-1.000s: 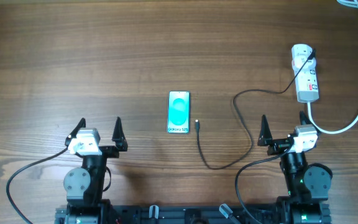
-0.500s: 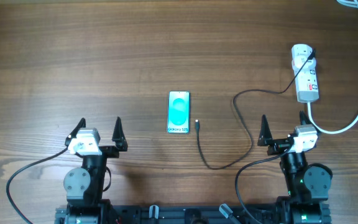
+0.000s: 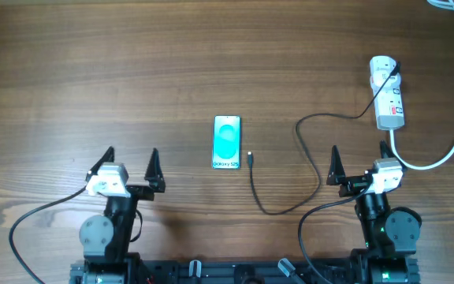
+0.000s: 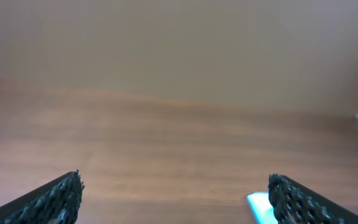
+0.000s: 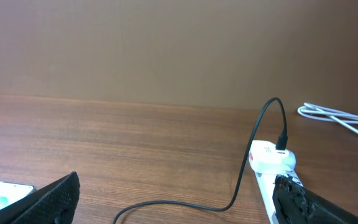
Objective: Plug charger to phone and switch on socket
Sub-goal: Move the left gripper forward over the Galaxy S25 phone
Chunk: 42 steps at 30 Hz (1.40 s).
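The brown wood-grain worktop (image 3: 93, 71) carries everything. The left hand (image 3: 130, 158) and right hand (image 3: 359, 158) sit at its near edge, their black ribbed fingers spread wide around nothing. At the far right lies the socket (image 3: 388, 106), an elongated white strip with red marks, its thick white lead (image 3: 448, 154) looping away. The phone (image 3: 227, 142), a flat turquoise rectangle, lies at centre. The charger (image 3: 251, 177), thin and black, curls from the socket to its connector tip (image 3: 250, 158), just beside the phone's right edge, not touching.
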Tool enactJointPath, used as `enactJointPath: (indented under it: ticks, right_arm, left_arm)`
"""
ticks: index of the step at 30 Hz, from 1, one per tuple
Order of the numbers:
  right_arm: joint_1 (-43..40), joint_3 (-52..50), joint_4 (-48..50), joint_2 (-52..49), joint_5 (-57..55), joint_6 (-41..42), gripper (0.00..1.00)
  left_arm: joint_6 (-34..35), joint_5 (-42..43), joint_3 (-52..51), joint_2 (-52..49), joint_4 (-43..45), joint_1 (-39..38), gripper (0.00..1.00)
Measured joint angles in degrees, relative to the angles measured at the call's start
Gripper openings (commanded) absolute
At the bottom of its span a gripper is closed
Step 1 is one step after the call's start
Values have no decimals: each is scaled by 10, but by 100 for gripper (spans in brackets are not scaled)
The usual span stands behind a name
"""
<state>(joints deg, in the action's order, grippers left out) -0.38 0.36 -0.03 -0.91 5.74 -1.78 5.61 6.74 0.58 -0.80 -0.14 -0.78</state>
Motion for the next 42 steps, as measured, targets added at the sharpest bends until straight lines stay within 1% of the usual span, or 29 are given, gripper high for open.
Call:
enactJointPath:
  ticks: [2,5,8,11,13,16,19,22,23,24,27,31,34,37,42]
  right_arm:
    - [0,0,0,0,0,0,100]
    - [0,0,0,0,0,0,100]
    - [0,0,0,0,0,0,100]
    - [0,0,0,0,0,0,100]
    - [0,0,0,0,0,0,100]
    - [0,0,0,0,0,0,100]
    - [0,0,0,0,0,0,100]
    - [0,0,0,0,0,0,99]
    - [0,0,0,0,0,0,100]
    - [0,0,0,0,0,0,100]
    - [0,0,0,0,0,0,100]
    - [0,0,0,0,0,0,100]
    - [0,0,0,0,0,0,100]
    - [0,0,0,0,0,0,100]
    - [0,0,0,0,0,0,100]
  left_arm:
    - [7,33,0,0,34,0,100]
    - [27,92,-1,0,112,0,100]
    - [54,123,-2,0,164,0,100]
    - [94,143,-2,0,234,0,100]
    - [111,146,6,0,246,0,100]
    - [122,145,30,-2,232,0,100]
    - [127,136,96,-28,159,0,100]
    - [114,129,193,-86,19,0,100]
    - [105,128,229,-111,-39,0,100]
    - [93,128,277,-145,-109,0,100]
    - [56,124,419,-260,-267,0,100]
    - [32,143,598,-398,-431,0,100]
    - [26,192,664,-464,-496,0,100]
    - [25,234,675,-505,-520,0,100]
    - [61,265,675,-575,-570,-1,99]
